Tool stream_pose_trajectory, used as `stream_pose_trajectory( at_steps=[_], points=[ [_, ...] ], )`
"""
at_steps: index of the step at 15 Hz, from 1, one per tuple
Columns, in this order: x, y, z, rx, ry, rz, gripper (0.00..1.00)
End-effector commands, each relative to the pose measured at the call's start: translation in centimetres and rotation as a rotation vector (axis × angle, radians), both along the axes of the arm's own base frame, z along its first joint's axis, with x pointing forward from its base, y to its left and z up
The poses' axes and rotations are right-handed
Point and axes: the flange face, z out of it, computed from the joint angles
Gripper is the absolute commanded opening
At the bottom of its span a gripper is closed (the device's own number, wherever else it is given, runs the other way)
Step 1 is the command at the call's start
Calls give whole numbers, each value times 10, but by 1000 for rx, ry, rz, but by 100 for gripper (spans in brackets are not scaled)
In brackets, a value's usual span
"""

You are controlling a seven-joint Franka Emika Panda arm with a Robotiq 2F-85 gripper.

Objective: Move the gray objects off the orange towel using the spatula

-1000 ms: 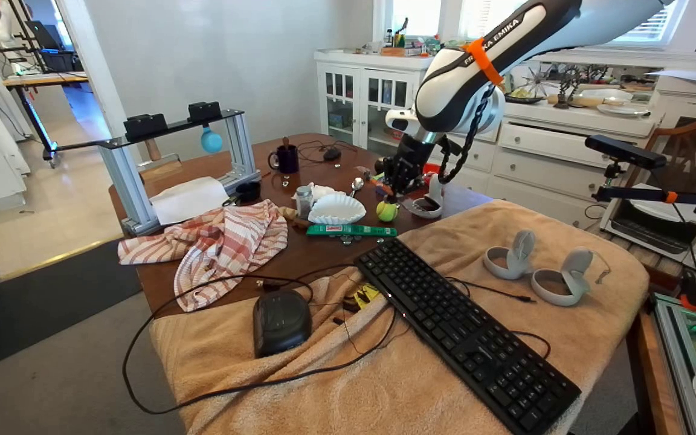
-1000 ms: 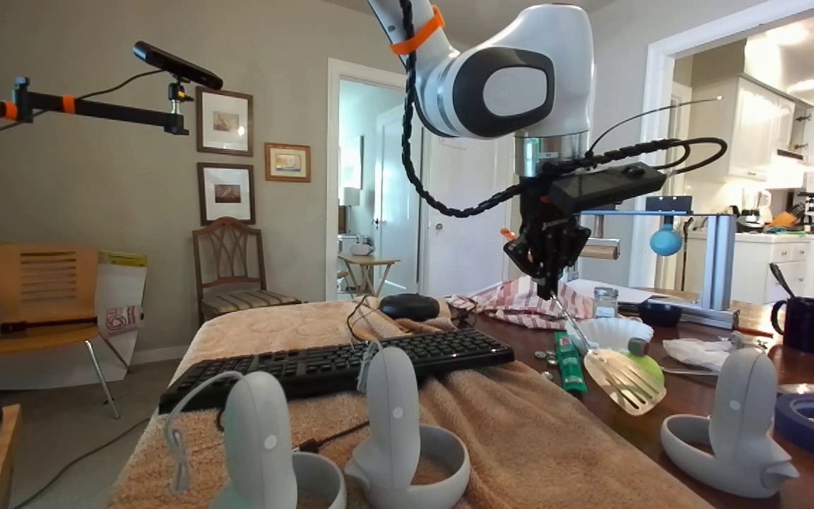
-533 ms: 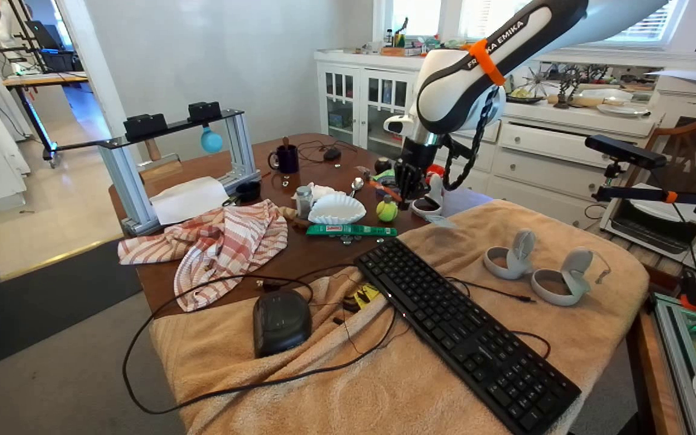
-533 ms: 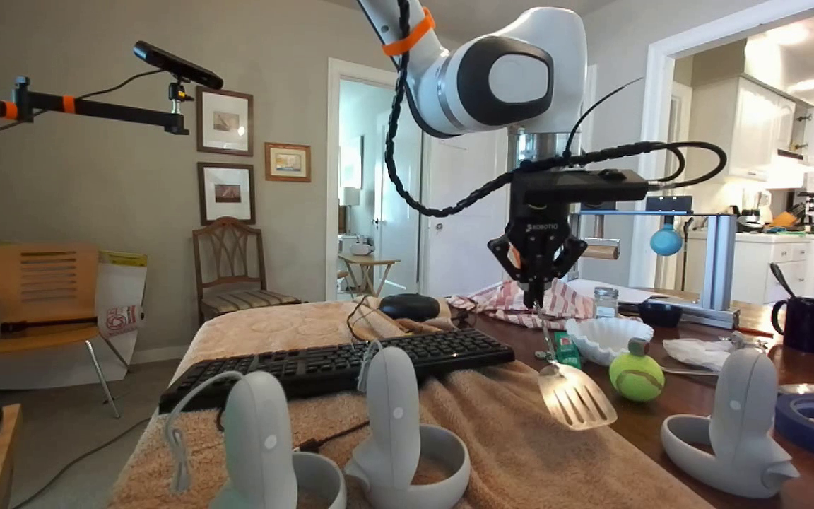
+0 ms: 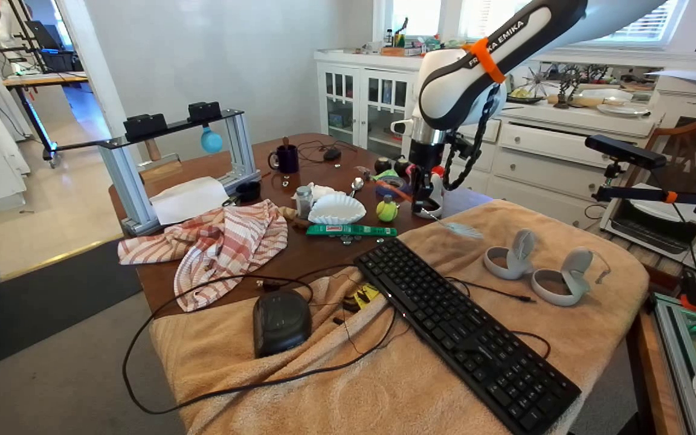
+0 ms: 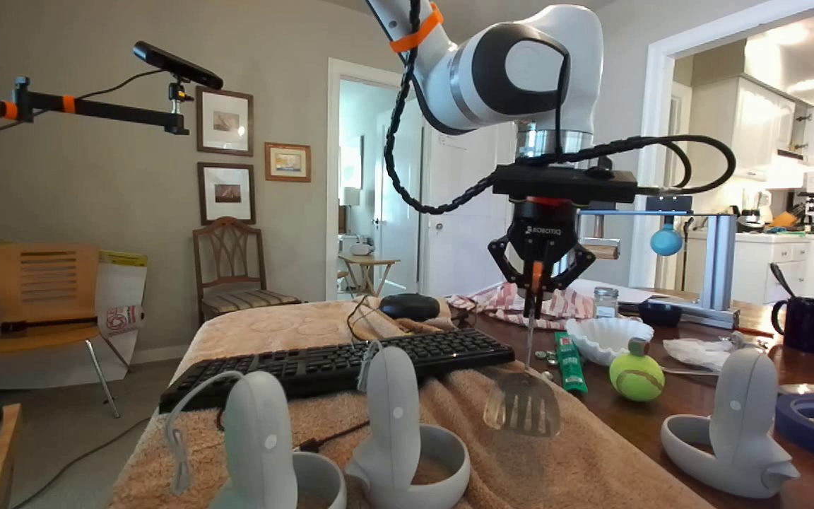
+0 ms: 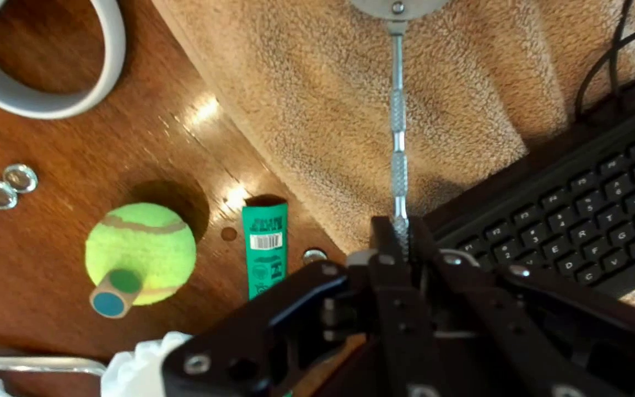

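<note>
I am gripping the spatula (image 6: 524, 390) by its thin metal shaft (image 7: 398, 113), my hand (image 6: 531, 311) standing narrow, and the blade (image 5: 464, 230) is hanging over the orange towel (image 6: 576, 459). In an exterior view, a gray object (image 6: 263, 431) is standing on the towel at the near left, and a 2nd gray object (image 6: 394, 438) is standing just to its right, both apart from the blade. A 3rd gray object (image 6: 739, 424) is resting off the towel, on the table (image 6: 640, 424) at the near right. Farther off, a keyboard (image 6: 350, 359) is lying mostly on the towel. To the right of my spatula, a tennis ball (image 6: 635, 379) is sitting on the table, a green tube (image 6: 571, 364) lying near it.
</note>
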Motion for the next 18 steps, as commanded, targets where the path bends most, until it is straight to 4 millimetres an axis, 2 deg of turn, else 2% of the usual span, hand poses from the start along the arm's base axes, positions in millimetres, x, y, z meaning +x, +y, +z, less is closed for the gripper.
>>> stream_pose_trajectory(
  at_steps=[1,10,18],
  points=[
    [5,0,-6,-72,42,-148,2],
    [4,6,-19,-157,47,-441,2],
    [8,1,-22,-154,-23,-511,2]
  ],
)
